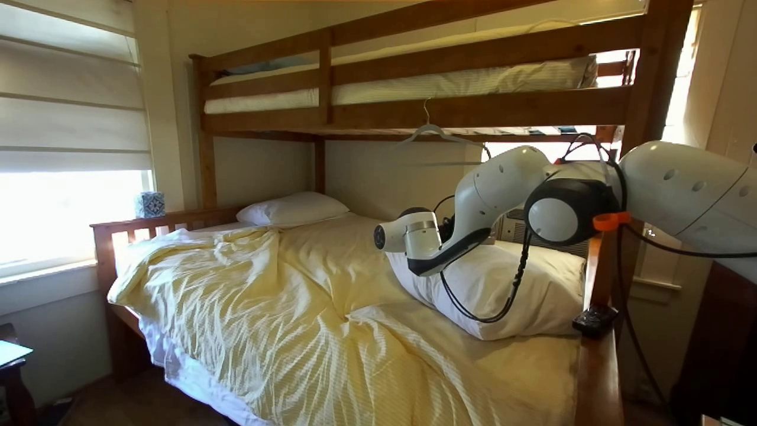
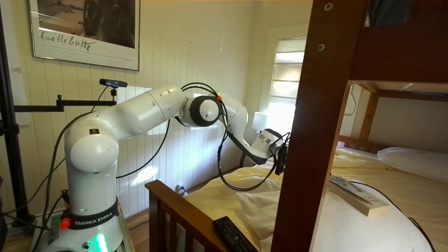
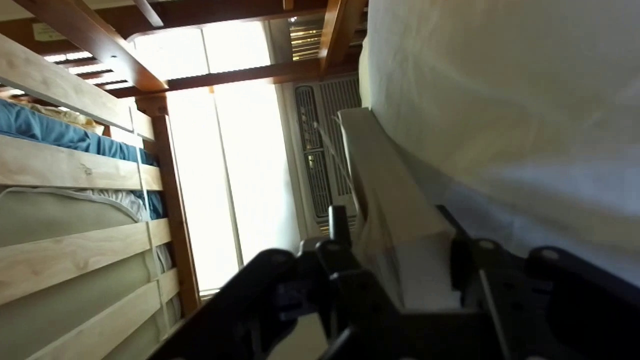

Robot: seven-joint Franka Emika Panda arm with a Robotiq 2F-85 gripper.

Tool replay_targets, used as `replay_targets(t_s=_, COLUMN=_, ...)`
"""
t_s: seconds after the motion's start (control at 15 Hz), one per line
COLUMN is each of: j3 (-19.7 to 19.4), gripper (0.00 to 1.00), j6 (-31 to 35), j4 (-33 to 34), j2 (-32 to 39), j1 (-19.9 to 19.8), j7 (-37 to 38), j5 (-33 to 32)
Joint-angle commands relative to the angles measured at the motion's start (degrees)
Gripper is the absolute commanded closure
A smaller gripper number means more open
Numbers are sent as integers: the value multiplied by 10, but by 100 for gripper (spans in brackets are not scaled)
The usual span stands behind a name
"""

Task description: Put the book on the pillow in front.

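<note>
Book [image 2: 357, 194] at 4 o'clock in an exterior view. Bed [image 1: 532, 109] biggest, arm [image 1: 553, 219] over it. Pillow [image 1: 541, 290] next, book lying on top. Gripper [image 3: 392, 220]: jaws either side of book in wrist view — can't tell if clamped. Remote [image 1: 594, 320] on bed end — 4 o'clock in an exterior view.

The book [image 2: 359, 196] lies on the pillow [image 2: 350, 232] near the bed edge [image 2: 182, 205] bearing the remote [image 2: 233, 234], another pillow [image 1: 293, 210] at the far corner.
</note>
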Motion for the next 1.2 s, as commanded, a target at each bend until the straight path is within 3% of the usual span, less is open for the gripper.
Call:
replay_targets(t_s=0.0, j3=14, gripper=23, j6=-6, j4=-4, j2=-14, j1=-6, j7=-21, j5=-6)
replay_targets(t_s=0.2, j3=34, gripper=2, j6=30, j4=-21, j2=-39, j1=-3, j7=-15, j5=2)
replay_targets(t_s=0.27, j3=48, gripper=0, j6=49, j4=-23, j2=-49, j1=-3, j7=-15, j5=12)
replay_targets(t_s=0.6, j3=114, gripper=0, j6=94, j4=-33, j2=-93, j1=15, j7=-33, j5=70)
replay_targets(t_s=0.8, j3=143, gripper=0, j6=104, j4=-36, j2=-136, j1=12, j7=-62, j5=141)
replay_targets(t_s=1.13, j3=136, gripper=0, j6=78, j4=-19, j2=-169, j1=-21, j7=-127, j5=299)
